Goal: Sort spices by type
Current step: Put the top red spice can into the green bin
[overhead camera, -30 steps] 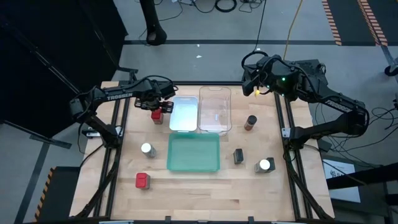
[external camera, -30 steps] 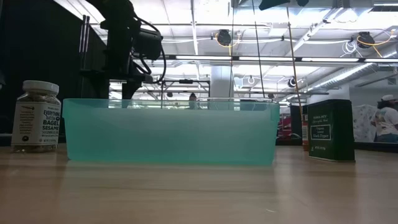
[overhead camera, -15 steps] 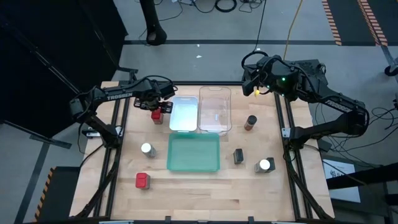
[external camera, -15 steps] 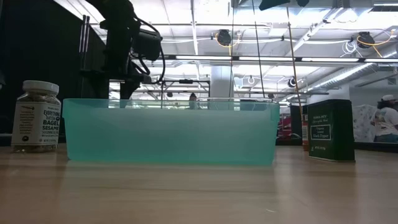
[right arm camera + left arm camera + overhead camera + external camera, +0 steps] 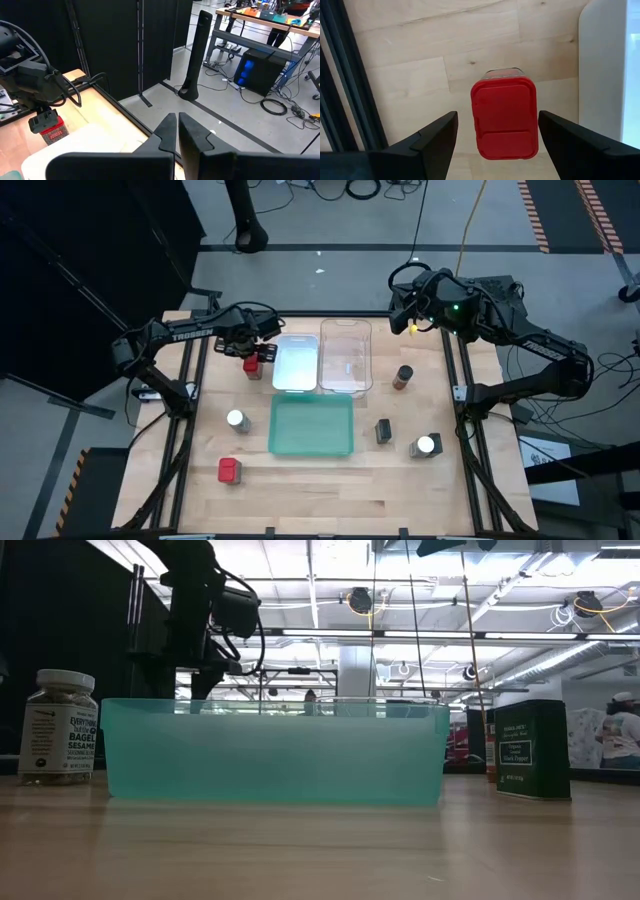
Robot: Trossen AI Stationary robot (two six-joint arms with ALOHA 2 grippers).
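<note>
A red tin (image 5: 505,120) stands on the table at the far left, just beside the white tray (image 5: 296,362). My left gripper (image 5: 256,350) points down over it, open. Its fingers (image 5: 437,135) stand on either side of the tin, and bare table shows between one finger and the tin. Another red tin (image 5: 229,470), two white-lidded jars (image 5: 236,419) (image 5: 426,446), a dark tin (image 5: 383,431) and a brown jar (image 5: 403,376) stand on the table. My right gripper (image 5: 177,120) is shut and empty, raised past the far right corner.
A clear tray (image 5: 346,356) stands right of the white tray, and a green tray (image 5: 312,425) lies nearer, at the middle. In the low view the green tray (image 5: 275,750) fills the centre, between a jar (image 5: 58,727) and a dark tin (image 5: 532,748).
</note>
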